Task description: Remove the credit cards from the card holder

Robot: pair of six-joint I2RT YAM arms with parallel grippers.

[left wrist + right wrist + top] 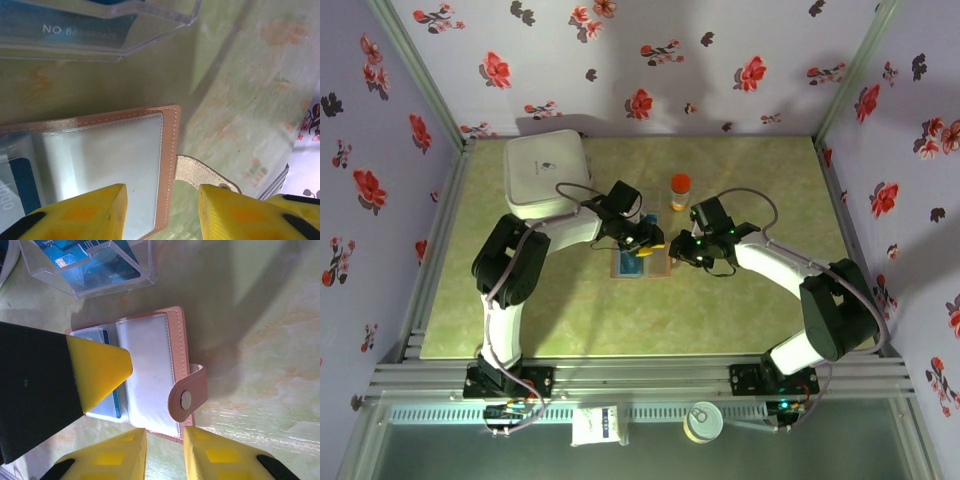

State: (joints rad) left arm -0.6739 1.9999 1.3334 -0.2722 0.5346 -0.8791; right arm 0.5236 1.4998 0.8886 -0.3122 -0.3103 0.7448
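Observation:
The card holder (640, 264) lies open on the table, brown rim up, with clear blue-grey panels (150, 370) and a snap strap (187, 399). A teal-blue credit card (22, 186) sits in its left pocket, seen as a sliver (116, 401) from the right wrist. My left gripper (162, 210) hovers open over the holder's right edge, one finger (85, 212) above the clear panel and the other above the strap (200, 172). My right gripper (165, 452) stands narrowly open at the holder's near edge, clamping nothing. More credit cards (85, 260) lie in the clear box.
The clear plastic box (150, 30) stands just beyond the holder. An orange-capped bottle (680, 190) is behind it, and a large white square container (548, 172) at the back left. The left arm's finger (95, 370) hangs over the holder's right panel.

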